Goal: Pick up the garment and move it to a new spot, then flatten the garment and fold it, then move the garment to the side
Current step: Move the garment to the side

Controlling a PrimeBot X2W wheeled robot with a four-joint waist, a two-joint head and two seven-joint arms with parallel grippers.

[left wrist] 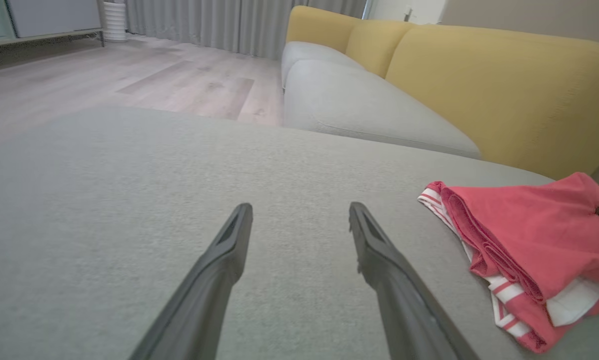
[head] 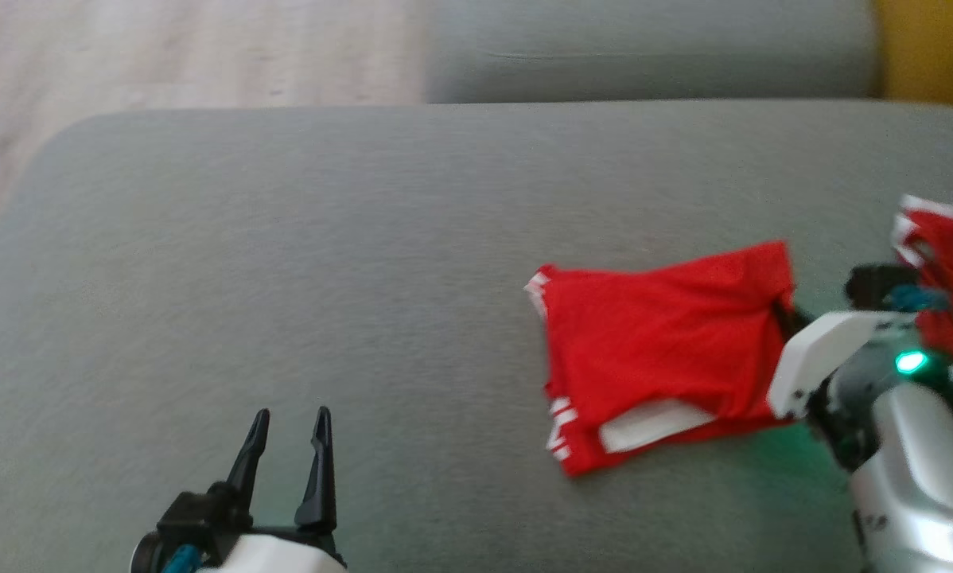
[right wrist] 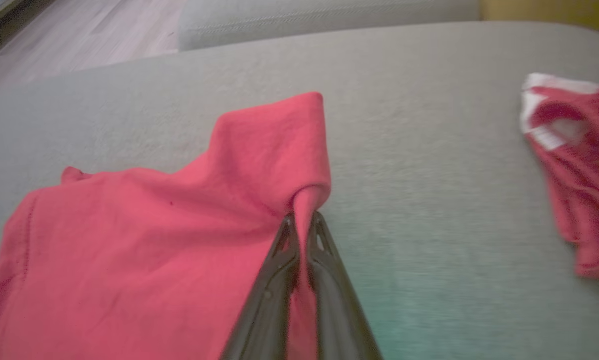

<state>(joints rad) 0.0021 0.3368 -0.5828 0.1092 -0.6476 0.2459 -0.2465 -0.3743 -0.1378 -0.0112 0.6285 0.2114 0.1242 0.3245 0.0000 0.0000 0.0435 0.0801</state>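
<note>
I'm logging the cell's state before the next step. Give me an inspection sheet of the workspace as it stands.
Surface: grey cushion, smooth, carrying two garments.
Job's things: red garment with white trim, folded in layers, lying on the cushion; its right edge is drawn up into a peak.
Clutter: second red garment with white trim, crumpled, apart from the first, further to the robot's right.
Grippers: left gripper open over bare cushion, holding nothing; right gripper shut on the red garment's edge.
Cables: short teal lead at the left wrist; nothing seen on the cushion.
Surroundings: yellow sofa back, wooden floor, grey curtains.
</note>
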